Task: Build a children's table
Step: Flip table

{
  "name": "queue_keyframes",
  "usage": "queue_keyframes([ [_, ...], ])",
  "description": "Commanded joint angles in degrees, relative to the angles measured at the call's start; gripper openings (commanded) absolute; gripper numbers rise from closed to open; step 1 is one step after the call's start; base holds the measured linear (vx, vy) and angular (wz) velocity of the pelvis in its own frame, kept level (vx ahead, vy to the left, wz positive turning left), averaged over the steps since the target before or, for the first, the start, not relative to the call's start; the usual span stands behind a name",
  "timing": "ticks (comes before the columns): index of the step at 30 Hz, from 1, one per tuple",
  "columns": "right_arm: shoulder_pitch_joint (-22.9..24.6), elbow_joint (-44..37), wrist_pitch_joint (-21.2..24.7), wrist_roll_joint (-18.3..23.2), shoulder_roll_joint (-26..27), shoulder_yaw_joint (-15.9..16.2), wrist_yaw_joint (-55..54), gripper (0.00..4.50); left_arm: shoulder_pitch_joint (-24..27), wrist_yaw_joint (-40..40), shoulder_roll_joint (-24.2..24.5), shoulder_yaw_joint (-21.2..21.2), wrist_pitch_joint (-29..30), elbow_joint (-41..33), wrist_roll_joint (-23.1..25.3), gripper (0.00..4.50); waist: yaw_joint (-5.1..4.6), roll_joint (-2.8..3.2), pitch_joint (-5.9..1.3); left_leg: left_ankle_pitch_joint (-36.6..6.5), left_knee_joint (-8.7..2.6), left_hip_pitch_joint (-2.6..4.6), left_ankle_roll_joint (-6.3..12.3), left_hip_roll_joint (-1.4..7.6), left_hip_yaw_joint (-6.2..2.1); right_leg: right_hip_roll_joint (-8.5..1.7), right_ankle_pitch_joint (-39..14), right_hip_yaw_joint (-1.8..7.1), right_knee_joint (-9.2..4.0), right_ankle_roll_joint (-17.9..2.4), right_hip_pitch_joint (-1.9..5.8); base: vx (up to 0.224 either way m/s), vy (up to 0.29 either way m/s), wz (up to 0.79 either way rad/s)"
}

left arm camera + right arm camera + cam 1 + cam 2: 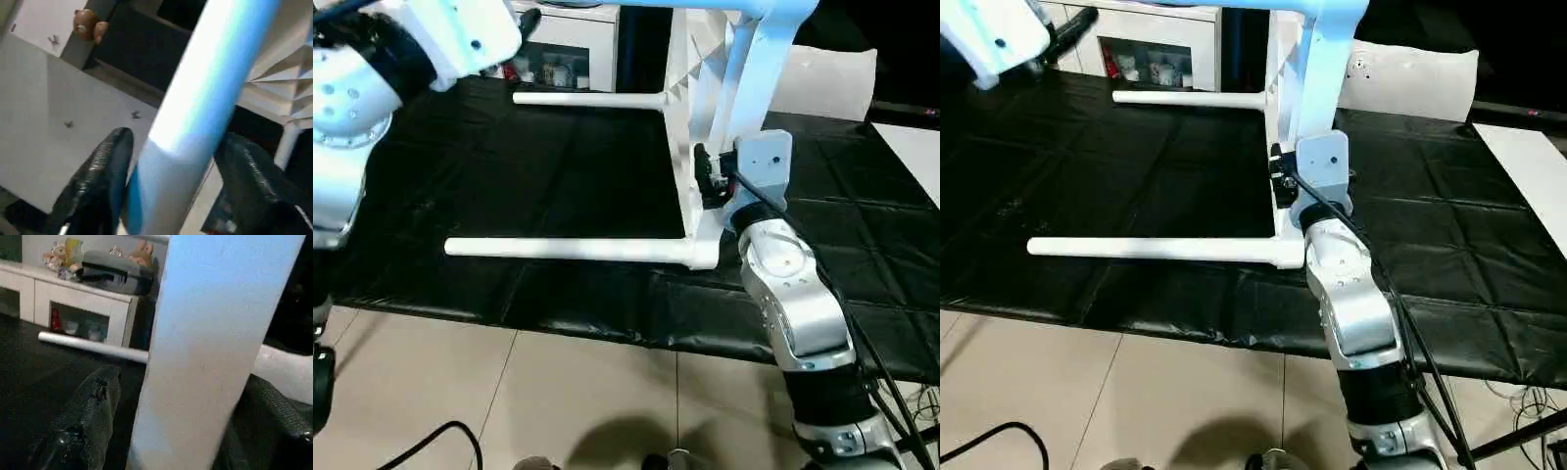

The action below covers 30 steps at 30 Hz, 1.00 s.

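The white tabletop (690,108) stands on its edge on the black-covered bench, ribbed underside facing left. Two white legs jut out sideways from its lower sockets: a near leg (568,250) and a far leg (587,98). A third leg (1234,6) runs along the top of the picture from the upper near corner. My left gripper (171,142) is shut on that upper leg, near its free end. My right gripper (710,181) grips the tabletop's near upright edge (205,333) about halfway up, one finger on each side.
The black sheet (558,166) covers the bench, whose front edge runs above the tiled floor (558,392). A white cabinet (1160,44) with small items stands behind. A white cushion (1420,83) lies at the back right and a flat white board (1528,162) at the far right.
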Motion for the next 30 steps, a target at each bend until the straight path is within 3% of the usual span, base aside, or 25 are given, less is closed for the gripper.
queue_keyframes([
  [1,0.3,-1.0,1.1,-0.7,0.0,-0.3,0.4,3.47,-1.6,0.6,-0.3,0.0,-0.3,1.6,1.4,2.66,0.04,1.53,-4.16,-9.2,-4.84,-0.50,-3.68,1.47,-0.39,-4.08,-21.5,3.54,-4.69,-1.1,4.09,0.000,0.000,0.00],
  [6,0.1,-0.4,1.0,-0.9,-0.4,-0.9,0.8,3.47,-3.9,0.7,-1.2,-0.4,-0.9,4.8,2.1,2.46,0.21,1.68,-4.21,-7.8,-4.82,-0.48,-3.90,1.58,-0.35,-4.13,-17.7,3.71,-4.25,-2.8,4.21,0.000,0.000,0.00],
  [11,-0.4,0.7,0.7,-0.9,-0.9,-1.6,1.1,3.47,-5.2,-0.4,-1.9,-0.4,-1.2,6.2,1.6,2.30,0.41,1.87,-4.14,-8.8,-4.91,-0.37,-4.05,1.62,-0.38,-4.29,-18.4,3.74,-4.32,-3.2,4.29,0.000,0.000,0.00],
  [18,-2.5,3.9,-1.2,-0.1,-2.6,-4.0,2.7,2.84,-4.6,-5.1,-7.0,3.3,4.4,4.7,-8.4,2.24,1.15,1.74,-4.24,-6.6,-4.68,-0.30,-3.32,1.63,0.00,-4.38,-16.2,3.87,-3.94,-5.2,4.35,0.000,0.000,0.00],
  [23,-4.4,5.8,-2.2,-0.4,-4.4,-5.8,2.7,2.60,-4.9,-4.3,-8.1,7.2,7.2,4.6,-10.7,2.24,1.77,1.55,-4.24,-4.4,-4.59,-0.75,-2.37,1.37,0.25,-4.35,-17.0,3.91,-3.96,-4.3,4.65,0.000,0.000,0.00],
  [24,-5.2,5.9,-2.8,0.0,-4.8,-6.4,3.5,2.60,-5.4,-2.7,-9.9,10.5,10.2,3.9,-13.5,2.24,1.77,1.49,-4.33,-3.8,-4.45,-0.79,-2.01,1.21,0.40,-4.29,-17.8,3.86,-3.99,-3.4,4.71,0.000,0.000,0.00],
  [30,-5.7,3.9,-4.5,0.2,-5.4,-6.7,4.8,2.59,-6.1,1.0,-13.2,15.5,15.1,1.9,-16.7,2.24,2.00,1.71,-4.42,-2.7,-4.36,-0.83,-0.66,1.12,0.61,-4.01,-18.5,3.60,-4.29,-2.3,4.40,0.000,0.000,0.00],
])
